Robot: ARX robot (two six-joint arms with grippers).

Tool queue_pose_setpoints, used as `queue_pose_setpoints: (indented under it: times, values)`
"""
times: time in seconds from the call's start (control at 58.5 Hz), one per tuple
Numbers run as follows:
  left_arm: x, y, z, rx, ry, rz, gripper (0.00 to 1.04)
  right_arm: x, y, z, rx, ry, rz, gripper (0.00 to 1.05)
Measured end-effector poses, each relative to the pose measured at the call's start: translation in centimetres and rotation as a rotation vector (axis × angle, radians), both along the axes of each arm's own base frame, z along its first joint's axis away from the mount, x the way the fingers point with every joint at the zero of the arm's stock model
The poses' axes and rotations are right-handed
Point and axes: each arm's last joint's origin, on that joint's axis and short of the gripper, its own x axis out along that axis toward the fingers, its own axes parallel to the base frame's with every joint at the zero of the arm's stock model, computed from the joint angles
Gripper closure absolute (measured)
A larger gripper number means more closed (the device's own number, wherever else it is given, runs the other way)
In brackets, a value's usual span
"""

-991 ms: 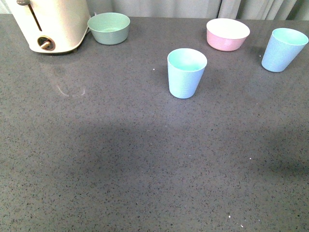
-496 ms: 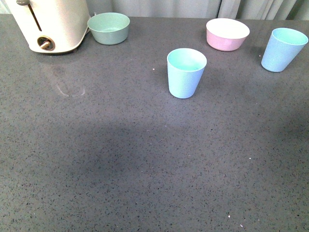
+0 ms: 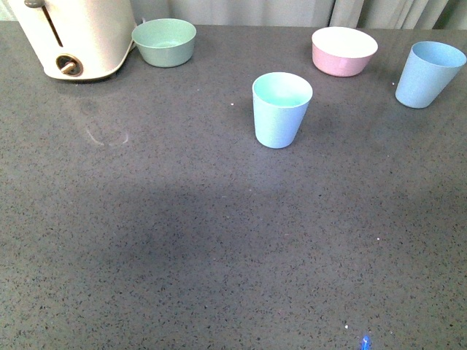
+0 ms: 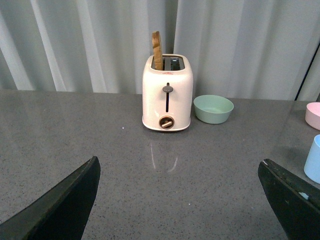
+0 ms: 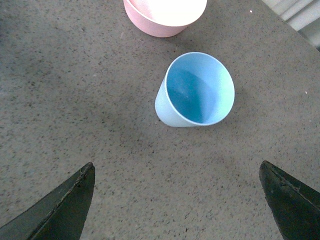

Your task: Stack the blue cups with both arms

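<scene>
One blue cup (image 3: 282, 109) stands upright near the middle of the grey table. The other blue cup (image 3: 428, 74) stands at the far right, now in shadow; the right wrist view looks down into this same cup (image 5: 196, 90). My right gripper (image 5: 177, 170) hovers above the table just short of it, open and empty. My left gripper (image 4: 180, 167) is open and empty too, well above the table on the left, and the middle cup (image 4: 313, 160) peeks in at that view's edge. Neither arm appears in the front view.
A cream toaster (image 3: 76, 36) holding a slice stands at the back left, with a green bowl (image 3: 164, 41) beside it. A pink bowl (image 3: 344, 51) sits at the back between the two cups. Grey curtains (image 4: 100, 45) hang behind the table.
The right-hand cup has darkened as a shadow came over it. Both cups and both bowls stay where they were.
</scene>
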Motion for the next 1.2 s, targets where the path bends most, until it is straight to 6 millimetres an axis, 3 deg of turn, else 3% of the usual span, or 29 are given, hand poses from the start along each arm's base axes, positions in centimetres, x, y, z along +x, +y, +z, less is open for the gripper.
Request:
queue_pose_setpoints:
  times: [0.188, 0.615, 1.009, 1.197]
  values:
    - [0.0, 0.0, 0.0, 0.0, 0.0, 0.0, 0.09, 2.6, 0.6, -2.3, -0.016, 0.045, 0.016, 0.09]
    - [0.0, 0.0, 0.0, 0.0, 0.0, 0.0, 0.09, 5.4, 2.4, -5.7, -0.021, 0.095, 0.06, 0.09]
    - [0.0, 0.0, 0.0, 0.0, 0.0, 0.0, 0.09, 7.9, 3.6, -6.4, -0.019, 0.098, 0.08, 0.09]
    - [0.0, 0.0, 0.0, 0.0, 0.0, 0.0, 0.09, 8.3, 3.7, -6.3, -0.019, 0.097, 0.083, 0.33]
